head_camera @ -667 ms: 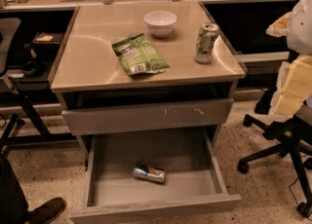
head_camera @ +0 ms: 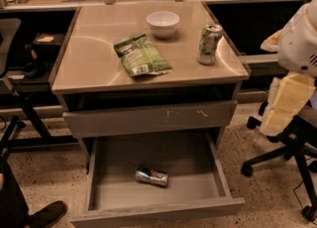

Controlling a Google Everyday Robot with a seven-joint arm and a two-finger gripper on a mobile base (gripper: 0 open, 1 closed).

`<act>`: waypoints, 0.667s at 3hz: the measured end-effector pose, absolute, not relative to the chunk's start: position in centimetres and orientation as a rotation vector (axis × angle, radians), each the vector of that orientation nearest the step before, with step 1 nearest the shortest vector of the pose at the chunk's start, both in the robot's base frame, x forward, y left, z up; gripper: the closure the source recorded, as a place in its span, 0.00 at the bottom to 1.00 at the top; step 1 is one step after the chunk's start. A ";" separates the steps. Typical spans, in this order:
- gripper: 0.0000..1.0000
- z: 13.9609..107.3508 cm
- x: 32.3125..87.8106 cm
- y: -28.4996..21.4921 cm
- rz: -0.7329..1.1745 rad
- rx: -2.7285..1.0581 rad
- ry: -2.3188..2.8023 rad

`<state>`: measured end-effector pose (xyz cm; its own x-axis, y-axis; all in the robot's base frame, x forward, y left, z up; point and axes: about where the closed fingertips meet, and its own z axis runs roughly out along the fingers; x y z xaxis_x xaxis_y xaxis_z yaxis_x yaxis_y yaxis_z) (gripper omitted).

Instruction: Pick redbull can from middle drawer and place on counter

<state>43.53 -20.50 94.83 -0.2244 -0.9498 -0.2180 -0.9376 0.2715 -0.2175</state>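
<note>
The redbull can (head_camera: 151,176) lies sideways in the middle drawer (head_camera: 159,210); up to the drawer's right, I cannot tell the blurred gripper's (head_camera: 286,104) grasp.

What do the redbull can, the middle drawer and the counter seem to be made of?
Redbull can: likely thin metal, shiny silver-blue skin.
Middle drawer: grey, matt, perhaps painted metal or laminate.
Counter: tan, glossy, mirrors light, probably laminate.
Gripper hangs at the right, outside the drawer.

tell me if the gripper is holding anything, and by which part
Nothing seems held. The gripper is at the right edge, beside the counter; the redbull can lies on its side in the open middle drawer, untouched.
</note>
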 end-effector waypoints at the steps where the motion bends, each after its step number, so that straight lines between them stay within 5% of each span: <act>1: 0.00 88.3 43.4 -17.0 0.039 -1.746 2.259; 2: 0.00 81.4 43.1 -13.8 0.127 -1.773 2.287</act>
